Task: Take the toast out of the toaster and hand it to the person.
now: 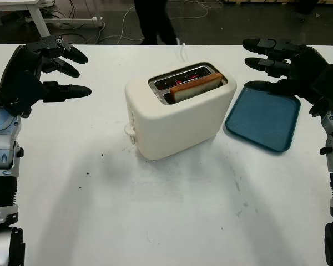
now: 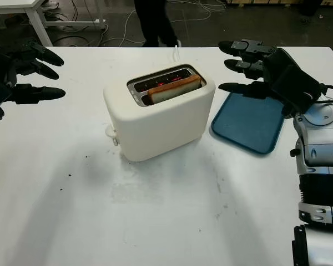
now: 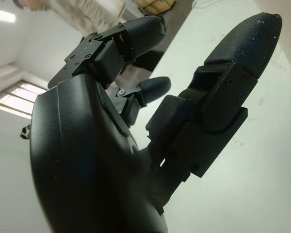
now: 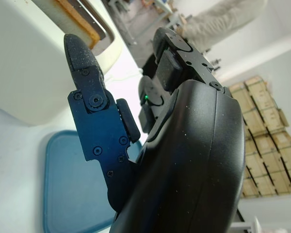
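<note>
toast: browned slice of toast (image 1: 195, 86) standing in the near slot of the cream plastic toaster (image 1: 177, 119), mid-table
right hand: black three-finger right hand (image 1: 283, 64) raised over the blue tray (image 1: 263, 119), open, empty
left hand: left hand (image 1: 47, 69) open, well apart
step: pre-reach
next: right hand likely pinches the toast's top edge

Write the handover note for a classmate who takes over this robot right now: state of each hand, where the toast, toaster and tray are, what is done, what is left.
Left hand: open, raised over the table's left side, holding nothing.
Right hand: open, raised above the far edge of the blue tray, holding nothing.
Toast: in the near slot of the cream toaster, still toasting; the toaster stands mid-table, the tray just to its right.
Person: standing beyond the far edge.
Done: nothing yet.
Left: grasp the toast, lift it out, pass it to the person.
</note>
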